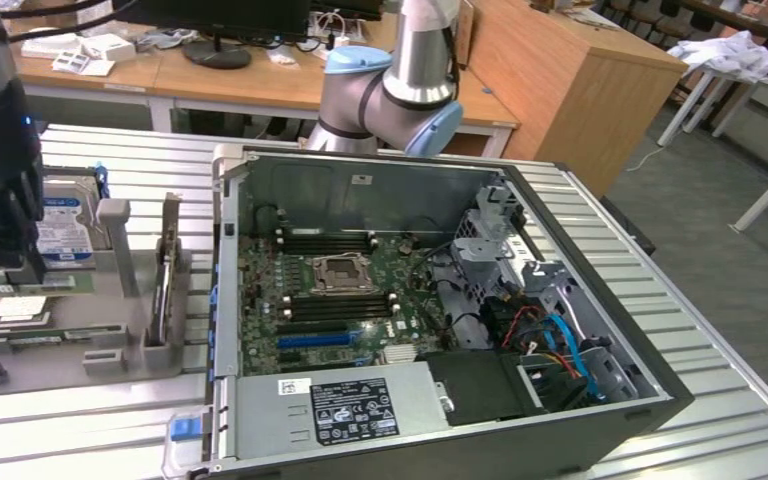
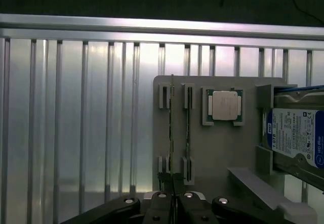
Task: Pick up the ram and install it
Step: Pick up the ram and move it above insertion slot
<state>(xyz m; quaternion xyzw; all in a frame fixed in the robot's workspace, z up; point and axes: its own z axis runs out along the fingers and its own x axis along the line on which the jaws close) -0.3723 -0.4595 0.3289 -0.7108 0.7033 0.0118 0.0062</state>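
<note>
Colours: ribbed silver aluminium table top (image 2: 76, 133), bright parallel stripes; flat pale-grey plastic holder tray (image 2: 217, 153); thin green circuit-board ram (image 2: 172, 118); square silver-capped processor on a green board (image 2: 224, 105); silver hard drive with a blue-and-white label (image 2: 296, 138); matt black gripper (image 2: 173, 186) with silver screw heads. Dark-grey metal computer case (image 1: 651, 395): green motherboard (image 1: 317, 300), long black memory slots (image 1: 337, 243), one blue slot (image 1: 315, 340), silver power supply box (image 1: 344, 405) with a black label, blue and orange cables (image 1: 564, 345). Silver robot arm (image 1: 418, 60), light-blue joint caps.
</note>
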